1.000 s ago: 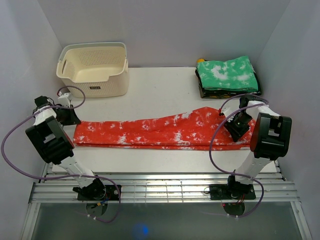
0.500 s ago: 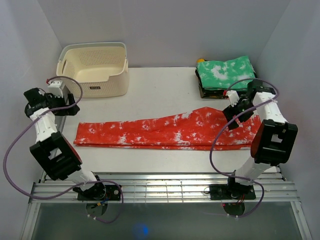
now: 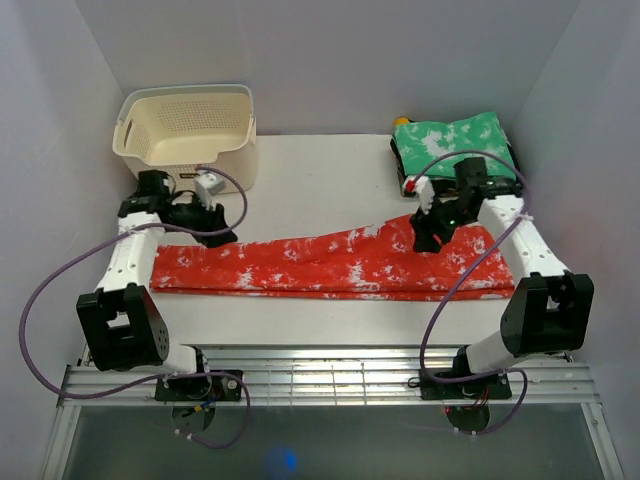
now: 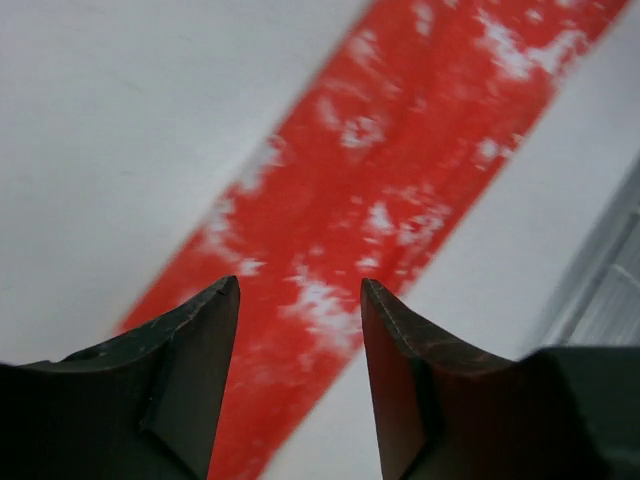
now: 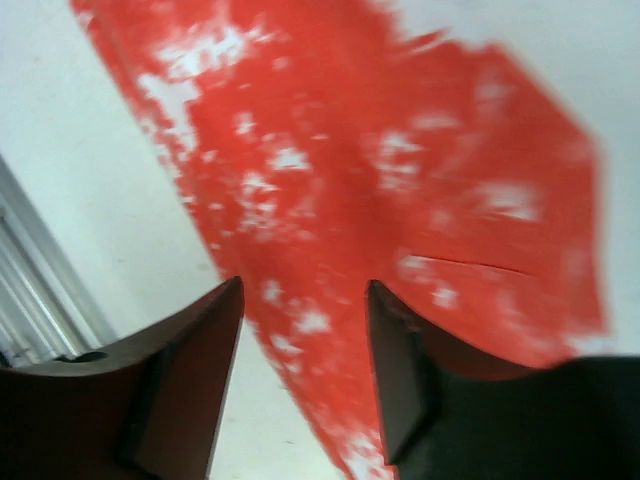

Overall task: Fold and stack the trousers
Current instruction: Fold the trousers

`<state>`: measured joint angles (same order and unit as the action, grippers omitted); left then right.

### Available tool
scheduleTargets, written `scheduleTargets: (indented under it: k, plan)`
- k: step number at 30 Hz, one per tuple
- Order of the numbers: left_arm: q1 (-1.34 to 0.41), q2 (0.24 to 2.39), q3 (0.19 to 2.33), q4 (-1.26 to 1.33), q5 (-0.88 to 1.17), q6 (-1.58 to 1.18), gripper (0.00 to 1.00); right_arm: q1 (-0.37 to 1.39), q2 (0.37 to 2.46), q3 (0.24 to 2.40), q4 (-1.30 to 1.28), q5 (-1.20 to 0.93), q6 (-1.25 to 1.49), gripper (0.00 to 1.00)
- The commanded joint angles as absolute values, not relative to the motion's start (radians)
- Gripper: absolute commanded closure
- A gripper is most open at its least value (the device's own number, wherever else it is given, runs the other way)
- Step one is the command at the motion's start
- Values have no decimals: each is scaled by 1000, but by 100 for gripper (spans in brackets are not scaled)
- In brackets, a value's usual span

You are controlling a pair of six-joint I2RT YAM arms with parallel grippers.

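Our trousers [image 3: 320, 265], red with white blotches, lie flat on the table [image 3: 320, 180], toward its near side. Their long axis runs left to right. The narrow leg end points left and the wider end points right, with the far edge climbing toward the right. Our left gripper [image 4: 298, 290] hovers over the cloth near the leg end, jaws apart and holding nothing. Our right gripper [image 5: 305, 290] hangs above the wide end, likewise spread and empty. A folded green stack [image 3: 455, 145] sits at the far right corner, and a basket [image 3: 185, 135] at the far left.
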<state>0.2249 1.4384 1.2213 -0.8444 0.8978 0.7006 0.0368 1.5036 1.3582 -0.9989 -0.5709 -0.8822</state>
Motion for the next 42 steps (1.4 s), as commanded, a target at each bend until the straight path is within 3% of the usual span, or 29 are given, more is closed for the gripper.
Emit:
scheduleTargets:
  k: [1,4,9,20,33,37,42]
  plan:
    - [22,1359,1086,-913,823,717,44,201,1439,1165,-904,-476,-868,46]
    - [-93,1361,988,-845,789,663,57,294,1460,1079,-832,-420,-818,55]
    - [-239,1405,911,-743,677,546,66,362,1517,1023,-732,-390,-743,60]
    - [-347,1430,842,-652,569,571,68,420,1534,980,-744,-382,-779,61]
    - [-354,1473,868,-638,551,606,65,442,1571,962,-706,-322,-798,53]
    - [-353,1471,864,-640,555,623,67,449,1559,951,-721,-325,-813,69]
    - [-354,1462,851,-667,572,656,83,466,1516,925,-733,-322,-821,90]
